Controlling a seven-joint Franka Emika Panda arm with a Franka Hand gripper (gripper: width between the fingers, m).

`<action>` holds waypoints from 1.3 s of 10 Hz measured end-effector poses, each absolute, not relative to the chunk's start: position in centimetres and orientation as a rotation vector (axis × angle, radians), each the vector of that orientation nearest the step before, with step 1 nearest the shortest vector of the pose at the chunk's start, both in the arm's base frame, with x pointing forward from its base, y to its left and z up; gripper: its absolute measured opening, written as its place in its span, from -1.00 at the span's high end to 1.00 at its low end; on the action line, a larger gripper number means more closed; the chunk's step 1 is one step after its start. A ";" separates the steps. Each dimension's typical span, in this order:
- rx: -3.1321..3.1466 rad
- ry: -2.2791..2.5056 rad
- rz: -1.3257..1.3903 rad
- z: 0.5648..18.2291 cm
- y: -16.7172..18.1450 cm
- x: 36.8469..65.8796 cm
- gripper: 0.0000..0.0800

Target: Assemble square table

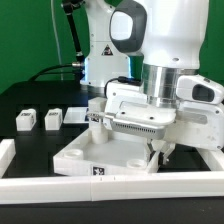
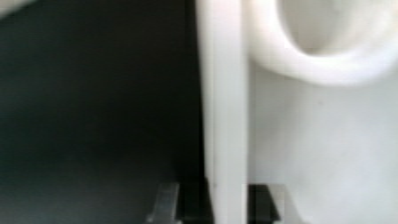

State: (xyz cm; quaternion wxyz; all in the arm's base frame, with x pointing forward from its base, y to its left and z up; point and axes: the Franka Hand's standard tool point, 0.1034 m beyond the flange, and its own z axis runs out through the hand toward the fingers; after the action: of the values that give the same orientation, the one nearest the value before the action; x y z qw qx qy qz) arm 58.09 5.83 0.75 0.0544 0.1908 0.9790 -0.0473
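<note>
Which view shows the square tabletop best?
The exterior view: nearly the whole tabletop shows, with its tag. The wrist view gives only a blurred close-up of its rim and one round socket.

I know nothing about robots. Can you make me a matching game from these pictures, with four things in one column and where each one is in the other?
1 gripper
2 leg blocks
3 tabletop
4 border rail

a lying flat mid-scene
b lying at the exterior view's left
c running along the near edge
d shut on the tabletop's rim

Pairs: 1-d, 2-b, 3-a, 4-c
</note>
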 end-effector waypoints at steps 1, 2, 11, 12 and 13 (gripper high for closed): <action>0.529 2.981 -0.153 0.7 5.7 58.0 0.87; 0.423 3.001 -0.168 0.7 5.5 57.9 0.86; 0.015 3.137 -0.218 0.7 6.9 57.2 0.86; 0.033 3.145 -0.213 0.7 8.5 57.3 0.86; 0.105 3.157 -0.225 0.7 10.6 57.4 0.86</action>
State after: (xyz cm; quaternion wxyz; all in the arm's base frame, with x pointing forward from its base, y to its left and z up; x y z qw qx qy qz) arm 57.38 10.58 0.69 -0.0125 0.0330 0.9968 -0.0711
